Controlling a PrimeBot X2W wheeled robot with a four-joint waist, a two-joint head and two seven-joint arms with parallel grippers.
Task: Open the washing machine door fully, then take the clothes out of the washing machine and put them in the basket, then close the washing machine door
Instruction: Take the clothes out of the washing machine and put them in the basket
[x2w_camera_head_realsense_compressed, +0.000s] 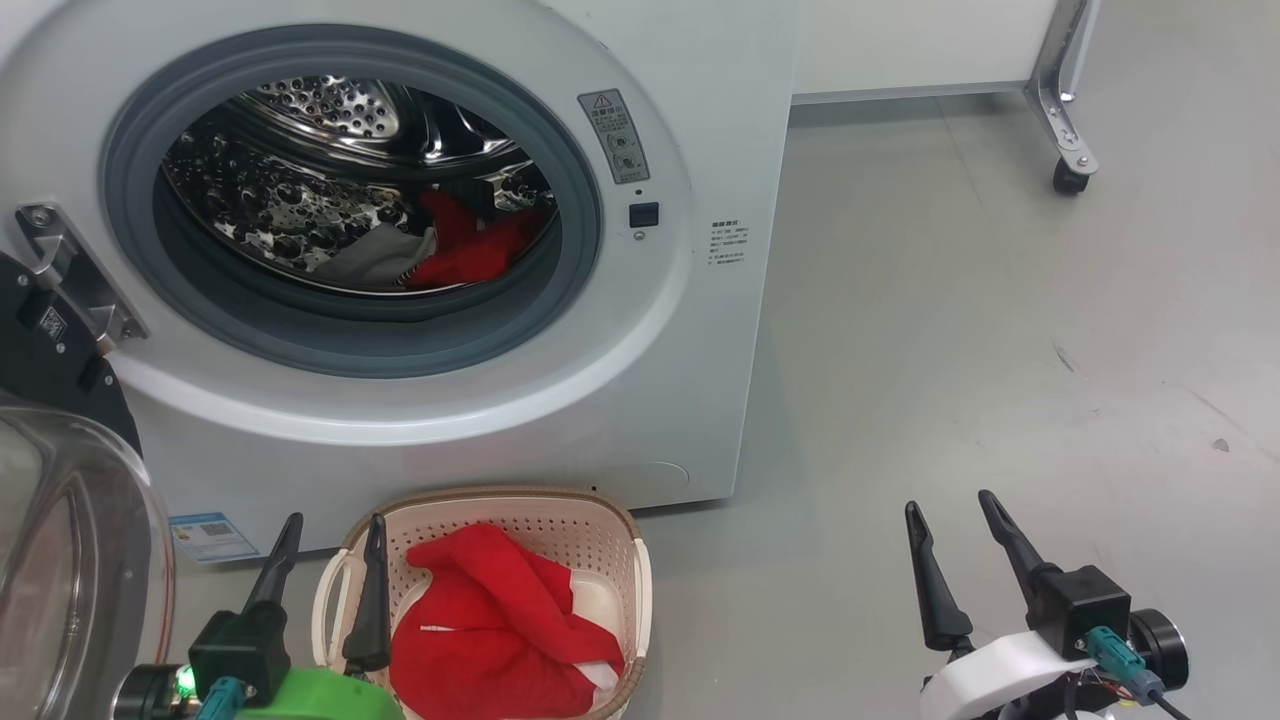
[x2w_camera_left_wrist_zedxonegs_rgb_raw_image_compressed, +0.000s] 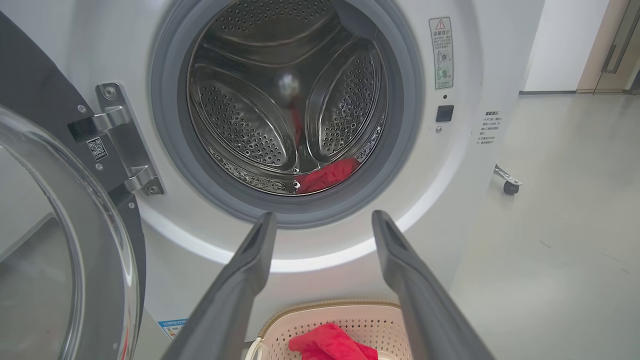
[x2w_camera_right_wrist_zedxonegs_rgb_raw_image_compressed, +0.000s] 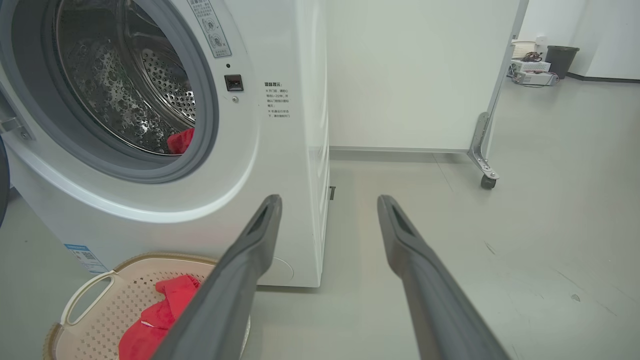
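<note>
The white washing machine (x2w_camera_head_realsense_compressed: 640, 400) stands with its door (x2w_camera_head_realsense_compressed: 70, 560) swung wide to the left, glass bowl at the lower left. A red garment (x2w_camera_head_realsense_compressed: 470, 250) lies low in the steel drum (x2w_camera_left_wrist_zedxonegs_rgb_raw_image_compressed: 280, 110). On the floor in front sits the cream basket (x2w_camera_head_realsense_compressed: 610, 540) holding another red garment (x2w_camera_head_realsense_compressed: 500, 620). My left gripper (x2w_camera_head_realsense_compressed: 335, 535) is open and empty, hovering over the basket's left rim. My right gripper (x2w_camera_head_realsense_compressed: 950, 510) is open and empty above the floor, right of the machine. The red garment in the drum (x2w_camera_right_wrist_zedxonegs_rgb_raw_image_compressed: 181, 141) and the basket (x2w_camera_right_wrist_zedxonegs_rgb_raw_image_compressed: 85, 295) also appear beside my right fingers.
Grey floor (x2w_camera_head_realsense_compressed: 1000, 330) stretches to the right of the washer. A white panel on a metal leg with a caster (x2w_camera_head_realsense_compressed: 1068, 178) stands at the back right. Bins and boxes (x2w_camera_right_wrist_zedxonegs_rgb_raw_image_compressed: 545, 65) sit far off by the wall.
</note>
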